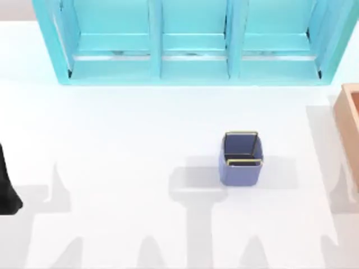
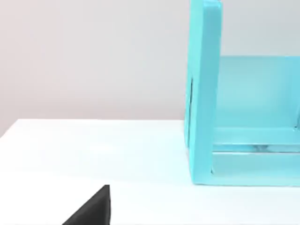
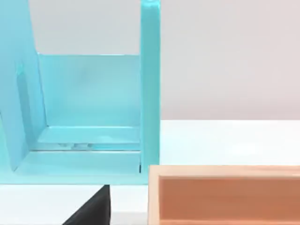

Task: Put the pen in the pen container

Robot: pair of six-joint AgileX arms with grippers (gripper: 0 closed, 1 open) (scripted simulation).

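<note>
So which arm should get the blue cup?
Probably the right: the pen container stands right of centre, toward the tan box seen close in the right wrist view. The left arm sits at the far left edge.

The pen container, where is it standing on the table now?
In the top view, the blue cup stands right of the table's middle, in front of the turquoise shelf and left of the orange box.

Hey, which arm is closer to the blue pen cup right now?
Probably right. The pen container sits right of the table's middle; the left arm is at the far left edge, well away. The right gripper faces the tan box on that same side.
</note>
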